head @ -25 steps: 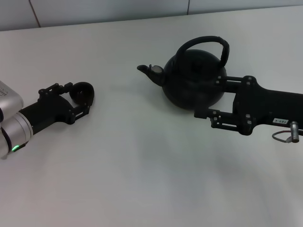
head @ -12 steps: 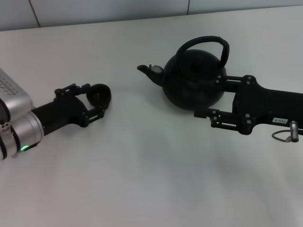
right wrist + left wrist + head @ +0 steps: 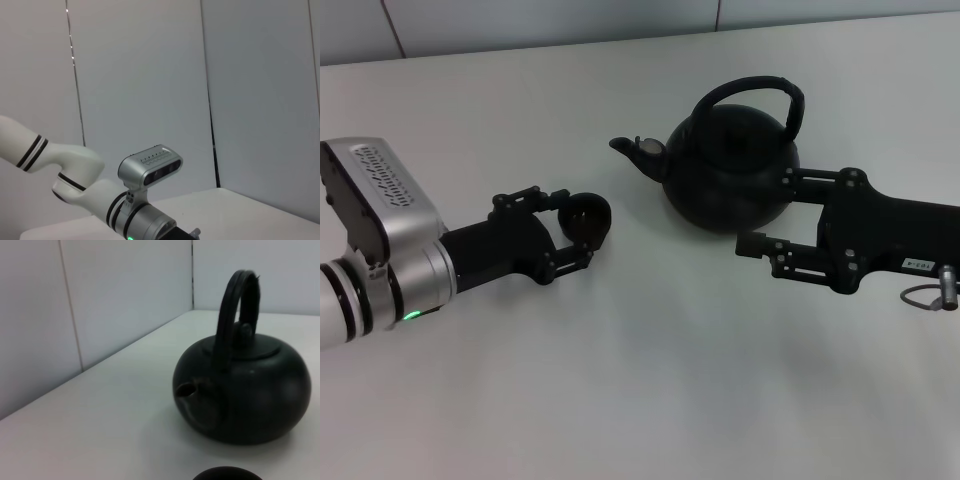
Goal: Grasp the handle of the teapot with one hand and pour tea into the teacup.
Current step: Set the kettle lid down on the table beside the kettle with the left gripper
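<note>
Nearest the robot, on the bare white desk (image 3: pixel 650 380), the left end effector (image 3: pixel 582 228) reaches in low from the left side with its fingers closed around the teacup (image 3: pixel 588 218), holding the tiny black cup just above or on the surface; which of the two cannot be told. The cup sits between the fingers with its mouth facing up, probably so it can receive a pour, and it lies short of the spout (image 3: pixel 638 152), to the left of the teapot (image 3: pixel 730 175) with a clear gap between them. On the other side, the right end effector (image 3: pixel 765 212) is held level well above the desk, its two fingers spread apart, one beside the pot's belly and one nearer the robot, gripping nothing; it looks staged for a grasp but is not yet at the handle (image 3: pixel 760 92), so I judge it would need to move closer before closing on it. Farther back, the teapot stands upright, lid on, spout aimed toward the cup. The left wrist view shows the pot's arch end-on and only the cup's rim (image 3: pixel 227 473). No tea is visible.
</note>
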Controlling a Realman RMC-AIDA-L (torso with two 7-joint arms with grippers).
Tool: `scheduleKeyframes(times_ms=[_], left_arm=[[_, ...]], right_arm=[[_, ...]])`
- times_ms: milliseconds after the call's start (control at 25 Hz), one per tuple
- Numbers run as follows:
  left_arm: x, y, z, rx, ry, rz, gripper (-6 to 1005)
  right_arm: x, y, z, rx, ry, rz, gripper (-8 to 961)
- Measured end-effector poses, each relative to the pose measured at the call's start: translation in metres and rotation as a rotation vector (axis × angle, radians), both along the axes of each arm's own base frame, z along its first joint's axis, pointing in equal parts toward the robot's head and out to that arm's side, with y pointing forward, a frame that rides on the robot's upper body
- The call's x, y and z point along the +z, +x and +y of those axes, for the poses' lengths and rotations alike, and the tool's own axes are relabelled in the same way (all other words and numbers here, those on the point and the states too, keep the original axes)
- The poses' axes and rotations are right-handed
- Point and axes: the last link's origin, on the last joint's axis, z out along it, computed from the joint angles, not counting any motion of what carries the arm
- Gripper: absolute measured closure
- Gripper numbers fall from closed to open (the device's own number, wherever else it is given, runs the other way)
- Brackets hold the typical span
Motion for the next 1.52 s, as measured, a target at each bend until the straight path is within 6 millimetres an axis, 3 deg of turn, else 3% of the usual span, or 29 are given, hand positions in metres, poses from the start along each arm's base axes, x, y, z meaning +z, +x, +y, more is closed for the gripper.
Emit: scheduleKeyframes(times_ms=[1000, 1520], left_arm=[[-0.006, -0.003, -0.007, 0.001, -0.021, 0.020, 312], [-0.006, -0.003, -0.006, 0.001, -0.017, 0.026, 311]], right_arm=[[0.001, 0.005, -0.004, -0.014, -0.002, -0.014, 363], [0.008, 0.018, -0.015, -0.075, -0.027, -0.053, 363]])
